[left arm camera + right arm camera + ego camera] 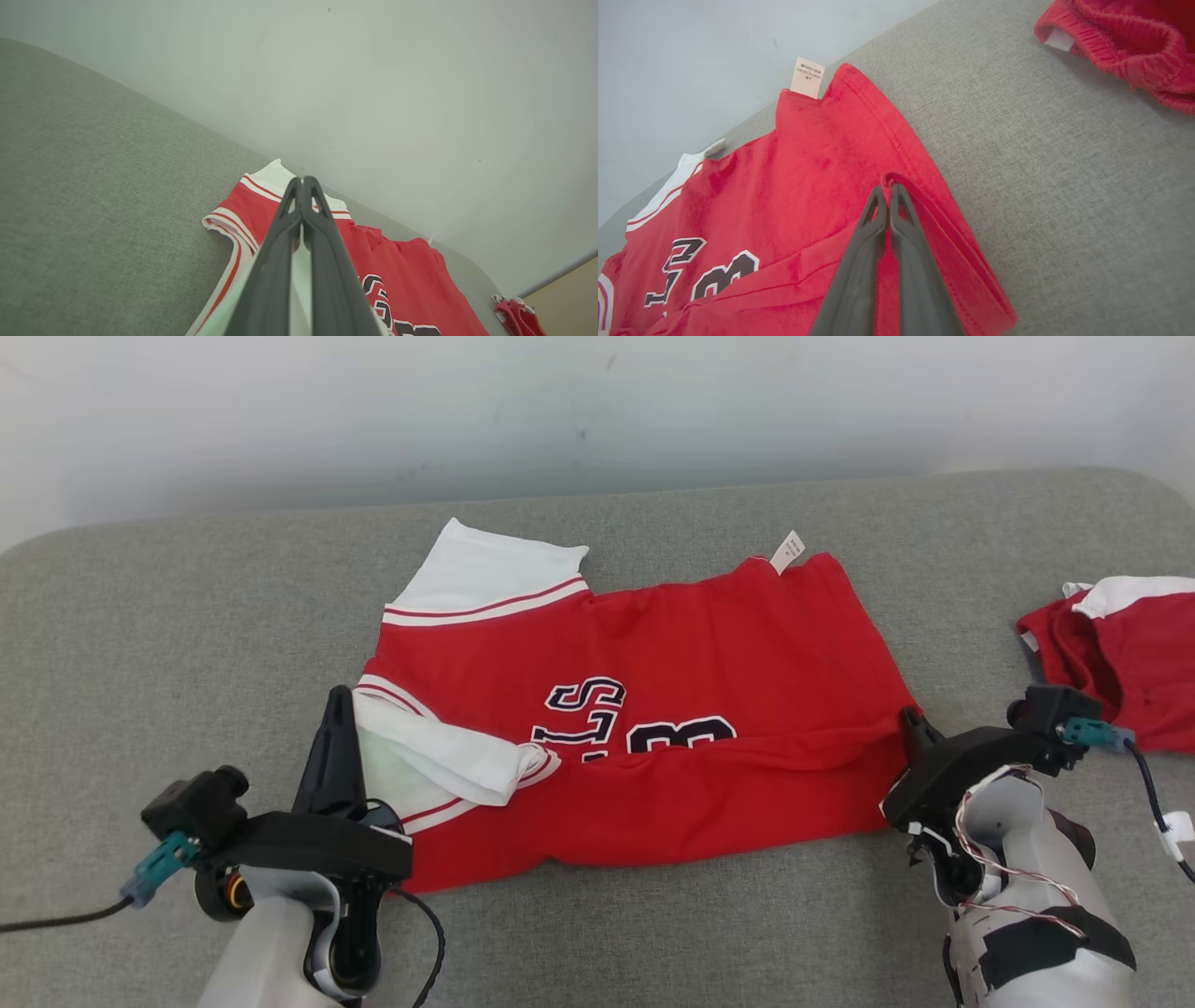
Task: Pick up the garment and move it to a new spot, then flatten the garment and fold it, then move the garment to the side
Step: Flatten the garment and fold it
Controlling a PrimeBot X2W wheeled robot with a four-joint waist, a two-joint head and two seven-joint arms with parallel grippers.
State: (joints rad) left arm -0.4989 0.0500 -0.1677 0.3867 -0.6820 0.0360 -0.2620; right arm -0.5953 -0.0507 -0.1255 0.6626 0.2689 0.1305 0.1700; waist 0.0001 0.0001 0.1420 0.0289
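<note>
The red garment [672,644] lies spread in the middle of the frame, lower edge folded up once, both the left gripper [338,698] and right gripper [908,717] pinched shut on it, so more folding and moving aside seem left.

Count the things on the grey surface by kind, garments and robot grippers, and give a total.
Garments: 2, the red jersey and a crumpled red garment
Grippers: 2, the left gripper and the right gripper
Total: 4

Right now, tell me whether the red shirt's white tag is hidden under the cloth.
No, the tag stands clear at the edge of the shirt.
</note>
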